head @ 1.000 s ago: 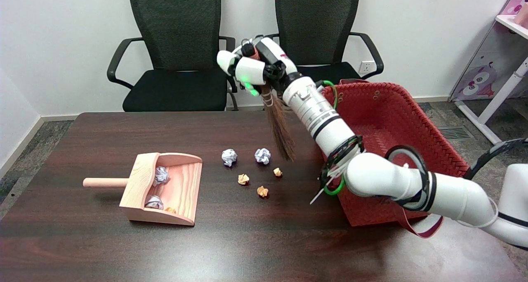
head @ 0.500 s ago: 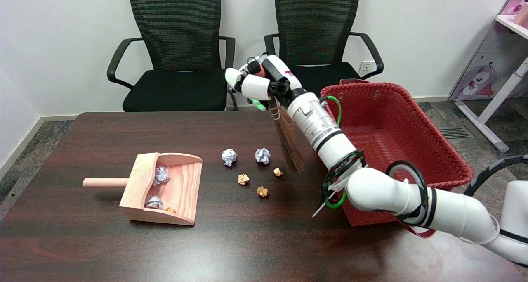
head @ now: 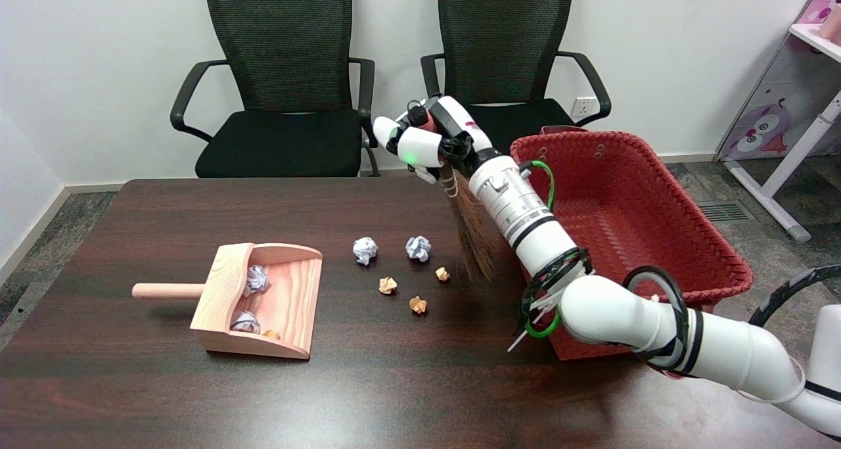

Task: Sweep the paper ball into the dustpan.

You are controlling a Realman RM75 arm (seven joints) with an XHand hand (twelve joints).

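Head view, and nearest you is a bare strip of dark tabletop (head: 394,396) running the full width along the front edge. Just beyond it sits the wooden dustpan (head: 263,301), left of centre: its round handle (head: 167,290) points left, its long axis lies left to right, and its open mouth faces right toward the loose litter. Inside it you already have two white balls and a small tan scrap against the back wall.

To the right of the mouth, across a stretch of bare wood, there are three tan paper balls: one nearest you (head: 418,304), one to its left and a little farther back (head: 387,284), one farther right (head: 443,274). Behind them lie two white paper balls, the left one (head: 365,250) and the right one (head: 418,247), side by side and apart from each other.

Just right of that cluster hangs your broom (head: 474,242): long axis close to upright, bristles pointing down and fanned slightly right, tips just above or at the tabletop, I cannot tell which. Its top is wrapped in your right hand (head: 430,140), fingers curled tight around the handle, with the forearm sloping down to the lower right.

The red woven basket (head: 657,192) crowds the right side, its left wall close behind the bristles. Two black office chairs (head: 282,81) stand past the far edge.
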